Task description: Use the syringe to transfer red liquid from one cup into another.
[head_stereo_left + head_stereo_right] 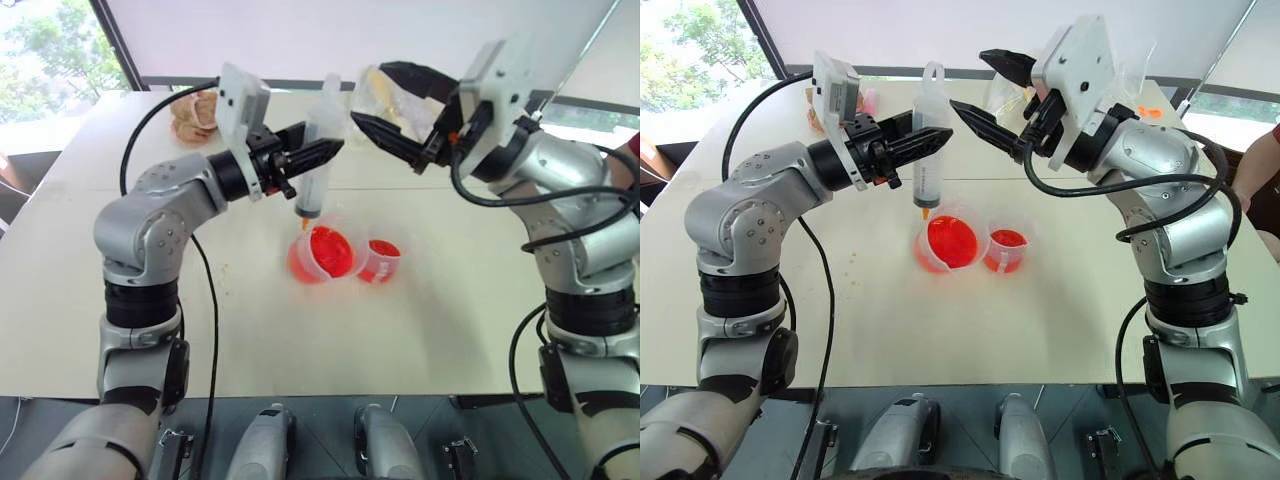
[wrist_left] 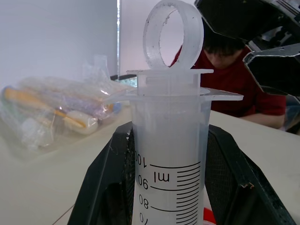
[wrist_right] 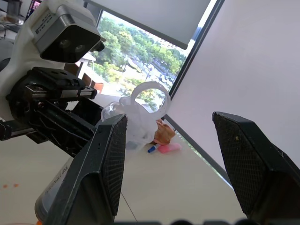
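Over the middle of the white tabletop [image 1: 420, 330], the left gripper [image 1: 318, 153] squeezes the light, slippery syringe [image 1: 318, 160] upright above the big cup [image 1: 322, 255], so the wide-open right gripper [image 1: 980, 85] should take its top ring.

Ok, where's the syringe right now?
The syringe stands upright in the left gripper, mid-table in the head views, its orange tip just above the larger cup.

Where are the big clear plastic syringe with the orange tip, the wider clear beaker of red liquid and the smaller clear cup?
Big clear plastic syringe with orange tip [image 1: 318, 160]: left eye view, on its barrel.
Wider clear spouted beaker [image 1: 322, 254]: left eye view, on its red-filled inside.
Smaller clear cup [image 1: 1005, 248]: right eye view, on its wall.
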